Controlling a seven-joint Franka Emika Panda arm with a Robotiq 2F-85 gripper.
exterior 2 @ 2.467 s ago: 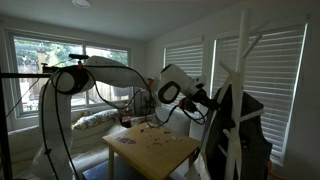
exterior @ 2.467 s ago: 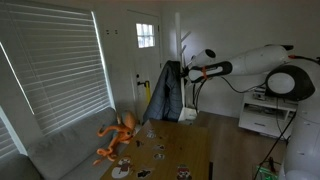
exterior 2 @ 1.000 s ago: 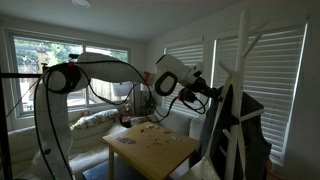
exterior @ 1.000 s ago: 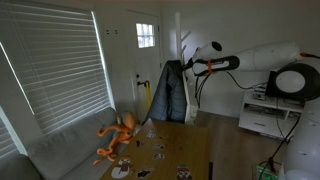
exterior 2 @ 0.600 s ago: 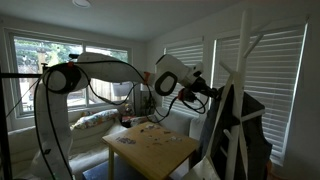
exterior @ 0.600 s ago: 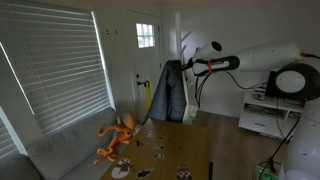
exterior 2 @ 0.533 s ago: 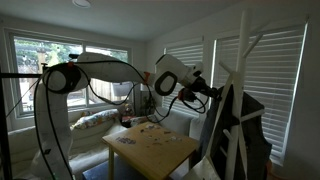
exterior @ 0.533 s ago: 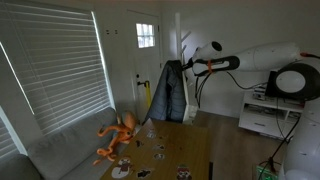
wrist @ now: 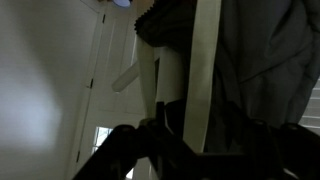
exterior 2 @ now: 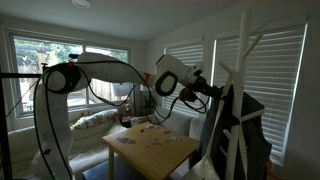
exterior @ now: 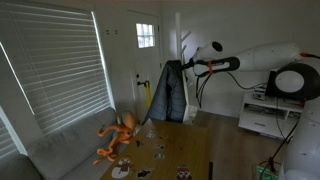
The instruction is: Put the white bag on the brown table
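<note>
Hanging high by jacket (exterior: 170, 92) top edge, beyond brown table (exterior: 190, 140); jaws perhaps parted, cannot tell.

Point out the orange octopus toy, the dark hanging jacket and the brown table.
Orange octopus toy (exterior: 120, 133): in an exterior view, its body.
Dark hanging jacket (exterior: 170, 95): in an exterior view, its middle.
Brown wooden table (exterior 2: 160, 152): in an exterior view, bare top.

Gripper (exterior: 186, 70) nr jacket (exterior: 170, 95), behind brown table (exterior: 192, 140); octopus toy (exterior: 118, 137) at sofa (exterior: 60, 152) edge alongside.
</note>
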